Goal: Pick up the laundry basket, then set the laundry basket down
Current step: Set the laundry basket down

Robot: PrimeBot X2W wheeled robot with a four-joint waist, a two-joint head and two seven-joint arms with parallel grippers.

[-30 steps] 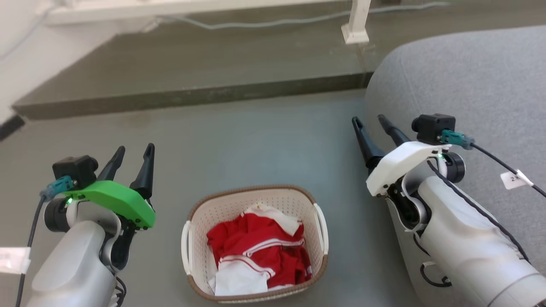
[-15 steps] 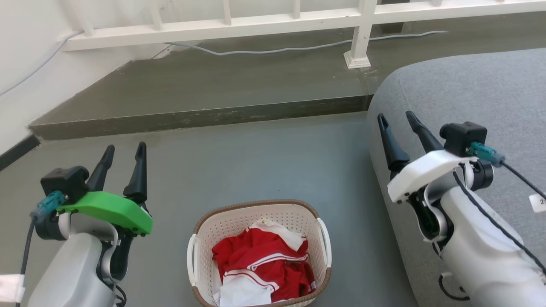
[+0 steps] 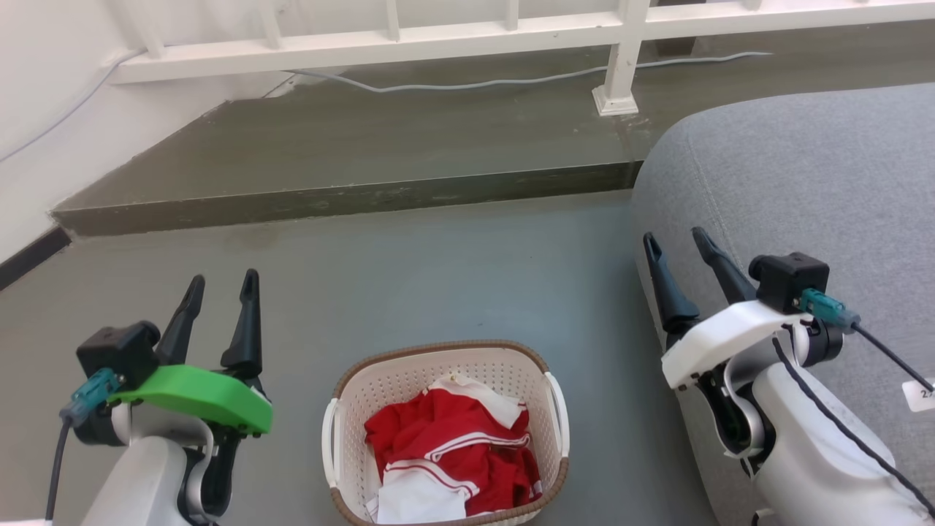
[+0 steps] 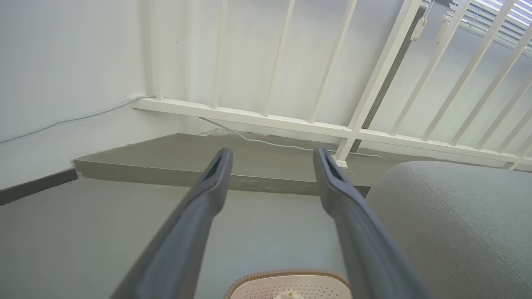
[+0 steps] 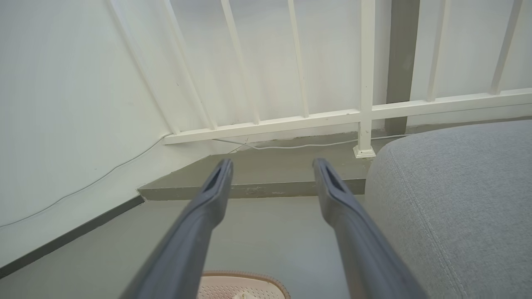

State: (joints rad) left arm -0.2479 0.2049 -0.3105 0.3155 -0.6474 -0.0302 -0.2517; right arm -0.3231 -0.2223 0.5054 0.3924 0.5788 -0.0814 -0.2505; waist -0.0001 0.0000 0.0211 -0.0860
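Left side: a white wall [image 3: 44,88] meets the grey floor [image 3: 438,263] at a dark skirting strip. The left gripper [image 3: 223,279] sits under a green plastic cover beside a black camera block with a teal connector. Its two long, dark, tapered fingers stand moderately apart with nothing between them, held off the floor. Centre: the laundry basket [image 3: 409,376] rests on the floor between the two arms and touches neither. It is cream perforated plastic, rounded-rectangular, with a brown woven-look rim and a white handle on each side; its near edge is cut off by the bottom of the head view. Inside lies crumpled red and white clothing [image 3: 453,446] with white stripe trim; the garment type cannot be determined. Behind it, a raised step [image 3: 329,146] with a rough, worn front face carries a white railing [image 3: 453,40] and a loose pale cable [image 3: 511,76]. Right side: the right gripper [image 3: 674,237], under a white cover, is just beside the rounded corner of a grey woven-fabric cushion [image 3: 803,168]; contact cannot be confirmed. Its fingers are parted to a similar gap and grasp nothing. A white tag [image 3: 922,394] on the right arm's black lead shows a "2", with the remainder cut off at the picture's edge
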